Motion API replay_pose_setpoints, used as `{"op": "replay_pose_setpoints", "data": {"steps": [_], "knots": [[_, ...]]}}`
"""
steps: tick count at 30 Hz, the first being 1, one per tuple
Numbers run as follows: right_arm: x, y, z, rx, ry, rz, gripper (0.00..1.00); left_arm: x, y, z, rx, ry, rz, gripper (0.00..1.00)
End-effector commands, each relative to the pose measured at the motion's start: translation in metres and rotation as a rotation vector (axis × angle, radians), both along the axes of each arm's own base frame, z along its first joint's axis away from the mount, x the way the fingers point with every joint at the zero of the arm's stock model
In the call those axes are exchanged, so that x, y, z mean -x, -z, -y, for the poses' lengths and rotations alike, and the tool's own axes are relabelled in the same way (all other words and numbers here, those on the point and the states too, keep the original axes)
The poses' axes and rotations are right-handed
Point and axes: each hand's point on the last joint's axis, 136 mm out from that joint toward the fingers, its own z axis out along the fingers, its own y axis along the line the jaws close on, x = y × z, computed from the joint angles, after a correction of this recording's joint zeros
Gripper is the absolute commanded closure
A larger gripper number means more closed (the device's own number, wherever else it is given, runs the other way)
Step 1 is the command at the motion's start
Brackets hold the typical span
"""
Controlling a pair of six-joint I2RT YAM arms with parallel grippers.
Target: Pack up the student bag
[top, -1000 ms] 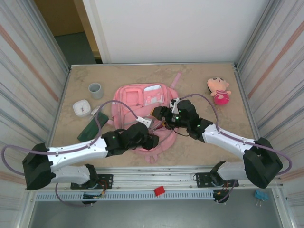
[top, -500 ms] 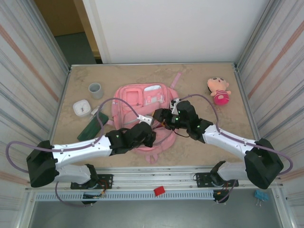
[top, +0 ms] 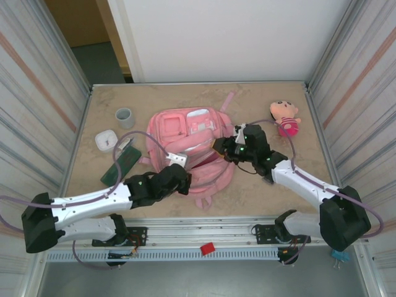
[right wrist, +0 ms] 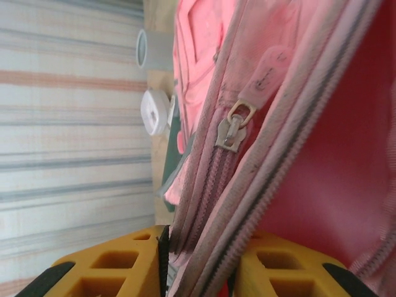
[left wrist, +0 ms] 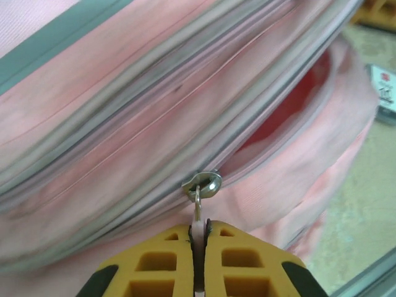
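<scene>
Two grippers, both on the student bag (top: 185, 127).

L gripper (left wrist: 199, 236): yellow fingers (left wrist: 154, 260) pressed fully together, pinching the thin pink pull tab (left wrist: 196, 224) of a zip. The metal slider (left wrist: 204, 184) sits just past the tips on the zip track. Beyond the slider the zip is parted, red lining (left wrist: 291, 105) showing thru the gap. From the top cam, this gripper is at the near-left end of the bag's opening. L arm (top: 93, 201) runs back low over the table (top: 266, 102) to its base at bottom left.

R gripper (right wrist: 201, 266): jaws part-way closed w/ the bag's zipped rim filling the space btwn them. Fabric lies against both yellow fingers, so it's a grip on the rim. Second slider (right wrist: 230, 133) w/ a pink tab hangs free just ahead of the tips. Top cam: this gripper is at the bag's right edge, and the opening gapes dark red btwn the 2 grippers.

Bag lies mid-table, front pockets up, one strap (top: 230, 101) pointing to the far edge. Left of it: grey cup (top: 124, 117), white round tub (top: 107, 140), dark green flat case (top: 120, 166) near the bag's left side, can't tell if touching. Plush doll (top: 284, 117) sits to the right, apart from the bag.
</scene>
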Motion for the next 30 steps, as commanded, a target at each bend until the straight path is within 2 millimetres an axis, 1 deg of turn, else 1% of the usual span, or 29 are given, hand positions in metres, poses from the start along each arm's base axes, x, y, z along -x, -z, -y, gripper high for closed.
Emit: {"op": "replay_pose_setpoints", "data": {"steps": [1,2,4,5,6,9,13,14,18,20,22,23,26,28,30], "knots": [[-0.011,-0.025,0.012,-0.023,0.019,0.087,0.62,-0.005,0.001,-0.02,-0.035,-0.042,0.045,1.0],[-0.01,-0.027,0.011,-0.026,0.015,0.089,0.55,-0.006,-0.002,-0.017,-0.02,-0.031,0.056,1.0],[-0.003,-0.027,0.005,-0.043,0.009,0.077,0.36,-0.008,-0.013,-0.007,0.029,0.008,0.091,1.0],[0.001,-0.027,0.001,-0.056,0.005,0.072,0.31,-0.01,-0.018,-0.003,0.05,0.019,0.108,1.0],[0.006,-0.026,-0.005,-0.078,0.008,0.061,0.28,-0.011,-0.024,0.003,0.077,0.033,0.126,1.0],[0.018,-0.021,-0.021,-0.098,0.02,0.044,0.26,-0.012,-0.038,0.017,0.135,0.069,0.158,1.0],[0.024,-0.013,-0.037,-0.081,0.027,0.039,0.27,-0.013,-0.043,0.022,0.157,0.086,0.165,1.0],[0.024,-0.011,-0.041,-0.082,0.024,0.037,0.29,-0.012,-0.044,0.022,0.158,0.087,0.167,1.0],[0.02,-0.001,-0.048,-0.069,0.025,0.017,0.57,-0.013,-0.043,0.019,0.152,0.08,0.177,1.0],[0.018,0.0,-0.044,-0.046,0.032,0.028,0.68,-0.014,-0.042,0.014,0.142,0.062,0.179,1.0],[0.017,0.002,-0.035,-0.004,0.037,0.033,0.75,-0.016,-0.036,0.004,0.109,0.028,0.175,1.0],[0.016,0.001,-0.028,0.013,0.042,0.037,0.77,-0.016,-0.031,-0.001,0.084,0.019,0.175,1.0],[0.014,-0.004,-0.006,0.05,0.047,0.054,0.81,-0.017,-0.015,-0.014,0.022,0.001,0.171,1.0],[0.011,-0.01,0.009,0.055,0.058,0.059,0.81,-0.017,-0.008,-0.02,0.009,-0.001,0.168,1.0],[0.008,-0.015,0.022,0.058,0.081,0.065,0.81,-0.017,-0.005,-0.02,0.022,0.007,0.173,1.0]]}}
